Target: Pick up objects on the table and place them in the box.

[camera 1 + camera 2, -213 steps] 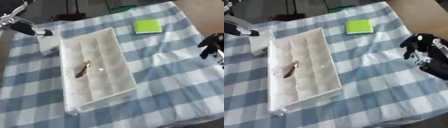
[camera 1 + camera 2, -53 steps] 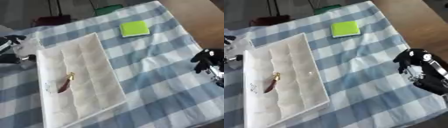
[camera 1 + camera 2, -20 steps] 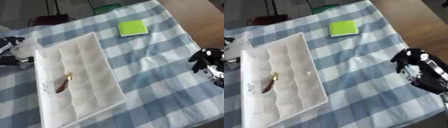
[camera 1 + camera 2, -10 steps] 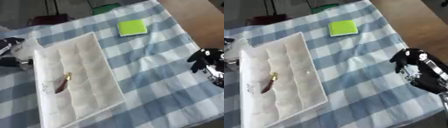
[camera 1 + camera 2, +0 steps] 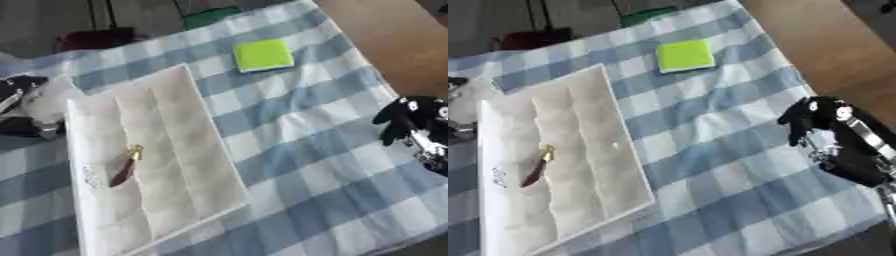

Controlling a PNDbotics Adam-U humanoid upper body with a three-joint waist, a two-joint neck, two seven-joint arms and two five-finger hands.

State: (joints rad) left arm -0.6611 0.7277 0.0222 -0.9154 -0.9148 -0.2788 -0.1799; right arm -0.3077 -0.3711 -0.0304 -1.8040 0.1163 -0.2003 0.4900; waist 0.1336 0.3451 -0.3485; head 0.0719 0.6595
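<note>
A white compartment box lies on the blue-checked cloth, left of centre. In one of its left compartments rests a thin dark red thing with a gold end. A green square pad lies flat on the cloth at the far side. My left hand is at the left edge beside the box's far corner, its black fingers curled round a white object. At the right edge my right hand hangs above the cloth, fingers curled, holding nothing.
The table's bare wooden top shows past the cloth at the right. Dark floor and a green thing lie beyond the far edge. Open cloth stretches between the box and my right hand.
The whole picture has shifted slightly, so the camera moved. Both hands have moved lower relative to the box, and the white object stays by its far corner.
</note>
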